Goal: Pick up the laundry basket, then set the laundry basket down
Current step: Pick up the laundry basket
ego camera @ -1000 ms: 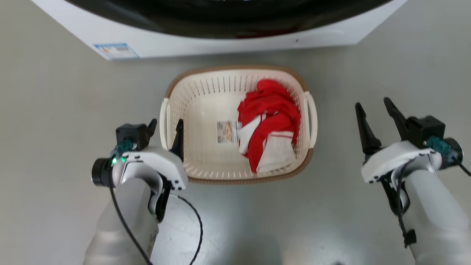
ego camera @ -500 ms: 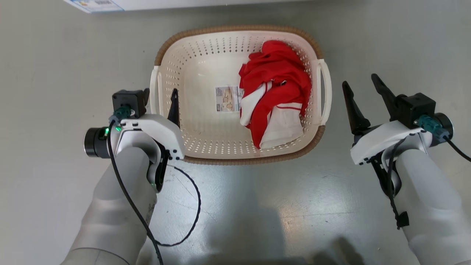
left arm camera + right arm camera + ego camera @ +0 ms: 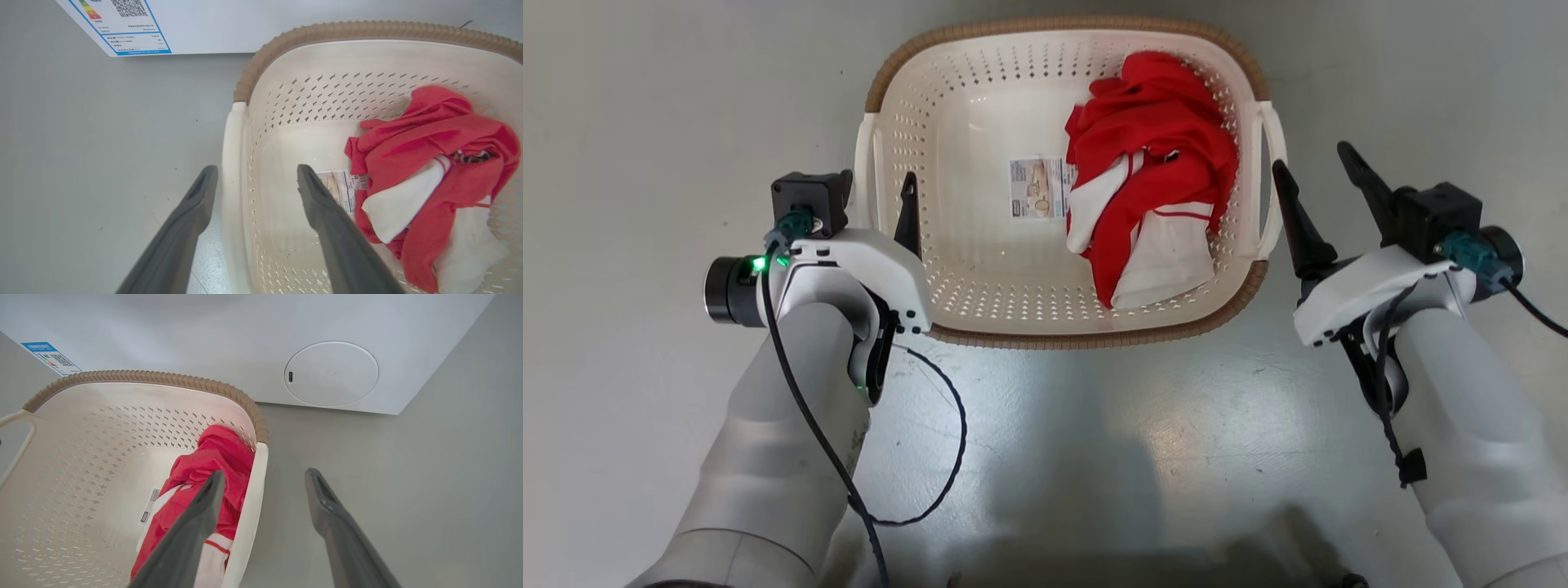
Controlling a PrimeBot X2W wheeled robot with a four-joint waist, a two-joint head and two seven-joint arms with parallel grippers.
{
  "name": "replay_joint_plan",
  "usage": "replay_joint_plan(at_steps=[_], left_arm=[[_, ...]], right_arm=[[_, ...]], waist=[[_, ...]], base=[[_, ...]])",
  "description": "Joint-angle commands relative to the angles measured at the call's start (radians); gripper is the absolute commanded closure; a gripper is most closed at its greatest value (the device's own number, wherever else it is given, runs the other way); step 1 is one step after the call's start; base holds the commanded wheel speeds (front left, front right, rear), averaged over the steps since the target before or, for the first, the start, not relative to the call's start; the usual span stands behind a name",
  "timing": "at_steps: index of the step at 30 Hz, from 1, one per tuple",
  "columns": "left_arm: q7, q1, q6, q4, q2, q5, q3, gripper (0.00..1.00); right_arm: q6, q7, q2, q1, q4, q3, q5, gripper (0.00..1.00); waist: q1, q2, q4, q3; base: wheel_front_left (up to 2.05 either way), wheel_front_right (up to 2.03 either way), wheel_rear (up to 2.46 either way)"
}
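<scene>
The laundry basket (image 3: 980, 245) is seen on the floor (image 3: 645, 122), its label (image 3: 1033, 188) partly hidden by red cloth (image 3: 1152, 163). Its left handle (image 3: 233, 163) is straddled by the open jaws of the left gripper (image 3: 876, 200); those of the right gripper (image 3: 1311, 163) are spread beside the right handle (image 3: 253, 490).

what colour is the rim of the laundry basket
Brown, ribbed like a weave. The laundry basket rim shows best in the left wrist view.

Laundry area, home or mock-up, can't tell which. White appliance (image 3: 204, 335) at floor level, with an energy-rating sticker (image 3: 122, 28) and a round service flap (image 3: 331, 373). Laundry basket (image 3: 907, 49) holding red and white clothes (image 3: 1152, 163). Smooth grey floor (image 3: 645, 122), glossy.
</scene>
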Motion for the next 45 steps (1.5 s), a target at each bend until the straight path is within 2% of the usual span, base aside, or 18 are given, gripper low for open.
replay_joint_plan(at_steps=[1, 22, 38, 39, 40, 45], left_arm=[[-0.006, -0.004, 0.006, -0.005, 0.021, 0.007, 0.014, 0.0], [-0.006, -0.06, 0.018, 0.005, 0.021, -0.029, -0.058, 0.0], [-0.006, -0.071, 0.031, 0.005, 0.021, -0.066, -0.111, 0.0], [-0.006, -0.07, 0.026, 0.001, 0.021, -0.07, -0.11, 0.61], [-0.006, -0.069, 0.023, -0.003, 0.021, -0.074, -0.108, 1.0], [-0.006, -0.06, 0.021, 0.016, 0.021, -0.061, -0.114, 1.0]], right_arm=[[0.006, -0.011, 0.012, 0.013, -0.003, 0.018, 0.011, 0.0], [0.006, -0.011, 0.025, -0.06, 0.128, 0.048, 0.014, 0.0], [0.006, -0.011, 0.039, -0.086, 0.181, 0.054, 0.032, 0.0], [0.006, -0.011, 0.044, -0.084, 0.184, 0.058, 0.044, 1.0], [0.006, -0.011, 0.045, -0.084, 0.186, 0.063, 0.052, 1.0], [0.006, -0.011, 0.049, -0.075, 0.197, 0.094, 0.079, 1.0]], waist=[[0.0, 0.0, 0.005, 0.018], [0.0, 0.0, 0.044, 0.098], [0.0, 0.0, 0.043, 0.092], [0.0, 0.0, 0.043, 0.09], [0.0, 0.0, 0.042, 0.088], [0.0, 0.0, 0.037, 0.063]], base=[[0.0, 0.0, 0.0], [0.0, 0.0, 0.0], [0.0, 0.0, 0.0], [0.0, 0.0, 0.0], [0.0, 0.0, 0.0], [0.0, 0.0, 0.0]])
